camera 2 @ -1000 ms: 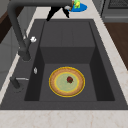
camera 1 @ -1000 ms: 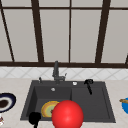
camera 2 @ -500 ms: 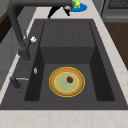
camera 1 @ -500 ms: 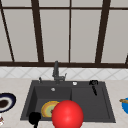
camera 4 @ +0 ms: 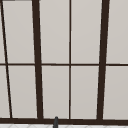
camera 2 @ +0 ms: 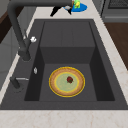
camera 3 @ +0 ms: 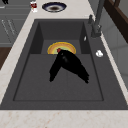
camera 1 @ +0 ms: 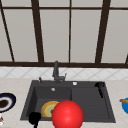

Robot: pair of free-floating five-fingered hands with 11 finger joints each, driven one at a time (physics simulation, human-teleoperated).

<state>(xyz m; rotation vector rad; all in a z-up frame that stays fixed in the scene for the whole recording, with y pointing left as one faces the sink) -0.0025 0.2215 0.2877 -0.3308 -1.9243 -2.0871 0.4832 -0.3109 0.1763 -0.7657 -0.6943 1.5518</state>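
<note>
A yellow-rimmed plate lies in the left basin of the dark sink, with a small red thing at its middle. In the front view a red ball looms large before the sink's front edge and covers part of the plate. My left hand hangs by the sink's front left corner. My right hand hovers at the back right of the sink; in the right side view the right hand is open over the draining side, fingers straight and spread. It holds nothing.
A dark faucet stands behind the sink under a window. A dark blue bowl sits on the counter at the left, and a blue plate at the right. A small red-and-white item stands beside the bowl.
</note>
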